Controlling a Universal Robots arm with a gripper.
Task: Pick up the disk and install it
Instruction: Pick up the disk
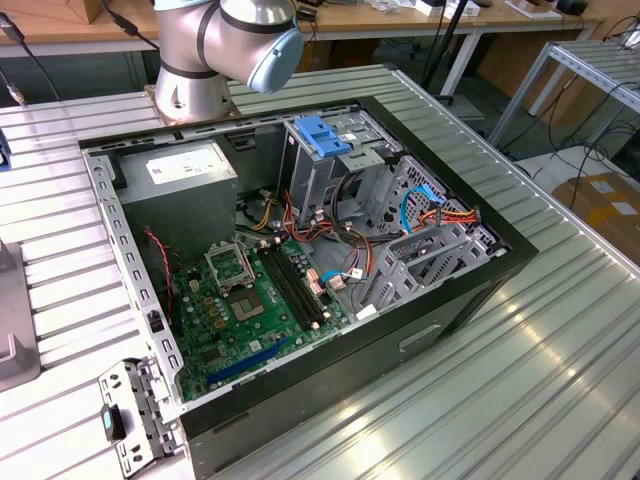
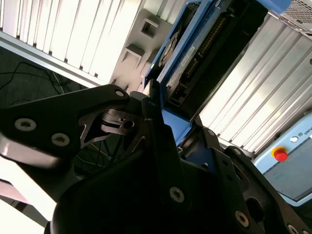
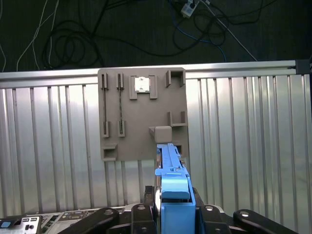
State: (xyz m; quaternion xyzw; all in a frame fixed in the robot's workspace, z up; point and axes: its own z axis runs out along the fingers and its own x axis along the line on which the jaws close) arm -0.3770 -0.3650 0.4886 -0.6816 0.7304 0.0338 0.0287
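Over the ribbed metal table, the gripper is clamped onto the disk, jaws squeezing the blue carrier from both sides. In the first wrist view the disk is edge-on, right in front of a grey fixture plate with slots and brackets. Can't tell if it's touching the plate. The second wrist view shows the dark drive face inside the blue frame. In the exterior view the open PC case sits with its motherboard exposed
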